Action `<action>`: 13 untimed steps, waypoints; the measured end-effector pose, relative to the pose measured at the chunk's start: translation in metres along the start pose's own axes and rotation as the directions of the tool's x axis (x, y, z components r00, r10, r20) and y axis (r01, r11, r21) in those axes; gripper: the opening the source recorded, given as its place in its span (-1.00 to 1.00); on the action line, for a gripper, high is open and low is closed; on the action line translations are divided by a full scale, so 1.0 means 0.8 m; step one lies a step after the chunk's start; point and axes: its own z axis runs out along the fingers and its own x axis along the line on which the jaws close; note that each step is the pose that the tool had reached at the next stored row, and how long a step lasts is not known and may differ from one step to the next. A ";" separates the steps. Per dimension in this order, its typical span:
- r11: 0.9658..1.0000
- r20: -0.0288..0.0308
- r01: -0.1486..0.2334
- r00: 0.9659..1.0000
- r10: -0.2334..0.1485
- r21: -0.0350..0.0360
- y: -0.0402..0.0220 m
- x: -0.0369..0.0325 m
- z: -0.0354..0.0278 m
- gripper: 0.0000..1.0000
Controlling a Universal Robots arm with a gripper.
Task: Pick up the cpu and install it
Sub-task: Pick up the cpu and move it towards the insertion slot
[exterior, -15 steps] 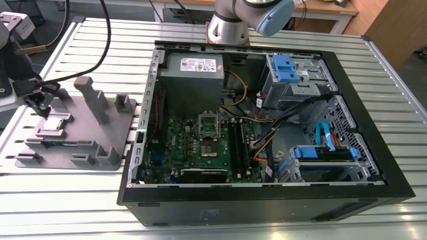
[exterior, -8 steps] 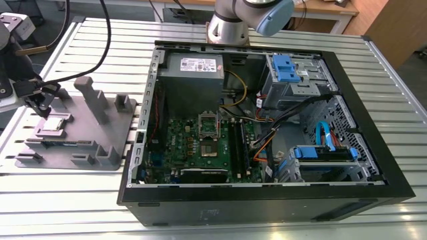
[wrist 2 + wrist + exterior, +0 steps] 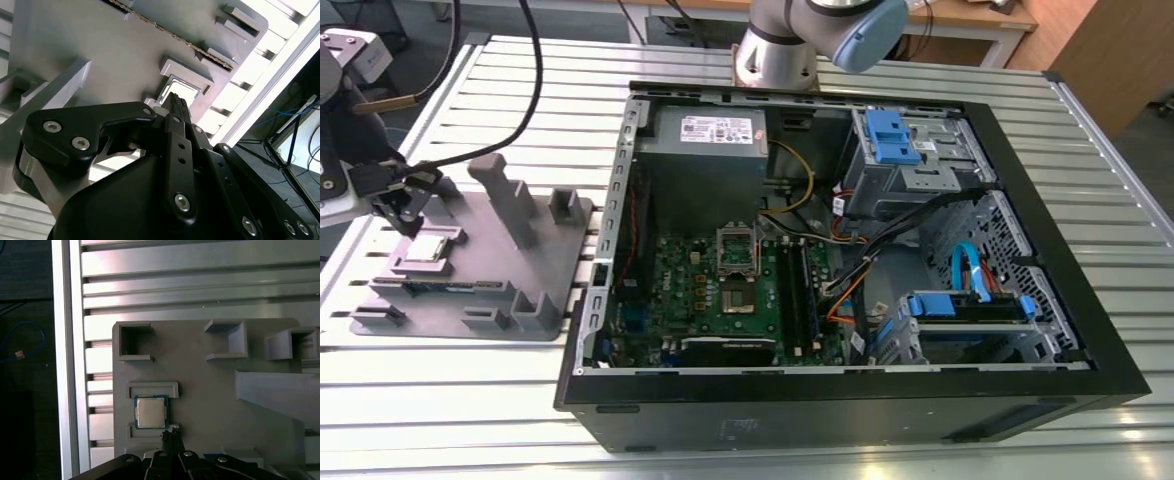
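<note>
Pick not yet done: cpu point(image 3: 151, 411) sits in its nest near an edge of the grey holder point(image 3: 215, 400), gripper point(image 3: 170, 436) just beside it w/ claw together & empty, motherboard socket point(image 3: 736, 250) looks unfilled, so install's all left.

My gripper point(image 3: 176, 101), tips pressed together, hangs over the grey holder point(image 3: 100, 50), just beside the cpu point(image 3: 170, 90) in the holder's pocket.
</note>
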 end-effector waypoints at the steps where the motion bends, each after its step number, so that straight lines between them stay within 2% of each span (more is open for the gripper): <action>1: 1.000 0.000 0.000 1.000 0.000 0.000 -0.0002 0.0002 0.0022 -0.79; 8: 1.000 0.000 0.000 1.000 0.000 0.000 -0.0009 0.0019 0.0181 -0.79; 13: 1.000 0.000 0.000 1.000 0.000 0.000 0.0031 0.0042 0.0277 -0.79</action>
